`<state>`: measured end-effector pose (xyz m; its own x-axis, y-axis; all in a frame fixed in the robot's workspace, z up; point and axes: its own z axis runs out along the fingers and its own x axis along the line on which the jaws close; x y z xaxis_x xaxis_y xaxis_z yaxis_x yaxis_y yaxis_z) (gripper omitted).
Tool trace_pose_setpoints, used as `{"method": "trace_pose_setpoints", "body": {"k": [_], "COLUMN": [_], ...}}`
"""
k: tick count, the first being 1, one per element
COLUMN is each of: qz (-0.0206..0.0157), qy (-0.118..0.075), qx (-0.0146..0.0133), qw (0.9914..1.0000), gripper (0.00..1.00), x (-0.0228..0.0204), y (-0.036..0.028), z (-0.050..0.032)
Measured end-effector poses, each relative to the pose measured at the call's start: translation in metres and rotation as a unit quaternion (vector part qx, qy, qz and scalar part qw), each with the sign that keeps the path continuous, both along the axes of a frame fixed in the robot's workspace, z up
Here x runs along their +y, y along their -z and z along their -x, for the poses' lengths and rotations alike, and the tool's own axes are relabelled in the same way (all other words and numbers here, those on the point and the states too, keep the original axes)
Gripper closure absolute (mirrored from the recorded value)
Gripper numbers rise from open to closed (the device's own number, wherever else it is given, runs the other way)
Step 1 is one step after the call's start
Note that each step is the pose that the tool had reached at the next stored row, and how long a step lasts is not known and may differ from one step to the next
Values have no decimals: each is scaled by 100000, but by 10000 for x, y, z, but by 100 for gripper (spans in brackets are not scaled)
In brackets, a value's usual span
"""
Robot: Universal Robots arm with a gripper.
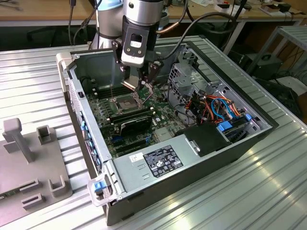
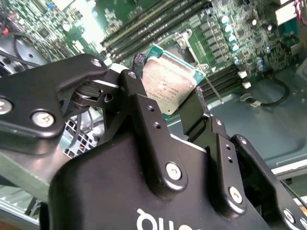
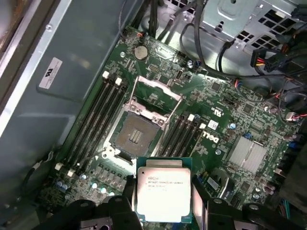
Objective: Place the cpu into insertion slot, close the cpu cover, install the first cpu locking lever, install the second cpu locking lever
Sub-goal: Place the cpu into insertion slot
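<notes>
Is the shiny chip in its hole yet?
Out. The claw grips the cpu above the board; the insertion slot lies empty, its contacts showing.

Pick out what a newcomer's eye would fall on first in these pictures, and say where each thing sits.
The silver-topped cpu is clamped at its edges between the black fingers of the gripper, above the green motherboard. On the board close by, the insertion slot lies bare, with the cpu cover swung up. In the exterior view the arm reaches down into an open computer case.
</notes>
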<state>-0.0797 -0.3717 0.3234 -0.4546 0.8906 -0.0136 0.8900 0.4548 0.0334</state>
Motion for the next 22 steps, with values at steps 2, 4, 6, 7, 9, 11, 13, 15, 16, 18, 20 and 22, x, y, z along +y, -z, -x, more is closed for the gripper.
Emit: {"method": "trace_pose_setpoints", "body": {"k": [2, 4, 6, 7, 9, 11, 13, 15, 16, 18, 20, 22], "qz": [-1, 0, -3, -4, 5, 1, -4, -7, -5, -10, -54, -66], "qy": [25, 221, 839, 1146, 2257, 3455, 4722, 6283, 6966, 9313, 10735, 10815], "qx": [0, 11, 29, 69, 154, 192, 218, 235, 240, 263, 268, 349], "qw": [100000, 100000, 99996, 99993, 99974, 99940, 99888, 99802, 99757, 99565, 99422, 99413], "gripper": [45, 45, 45, 45, 45, 45, 45, 45, 45, 45, 45, 45], "x": [71, 112, 120, 122, 123, 123, 123, 123, 123, 123, 128, 134], "y": [22, 52, 83, 99, 141, 177, 213, 256, 275, 336, 381, 392], "z": [-3, -11, -29, -36, -49, -55, -58, -62, -63, -68, -69, -70]}}
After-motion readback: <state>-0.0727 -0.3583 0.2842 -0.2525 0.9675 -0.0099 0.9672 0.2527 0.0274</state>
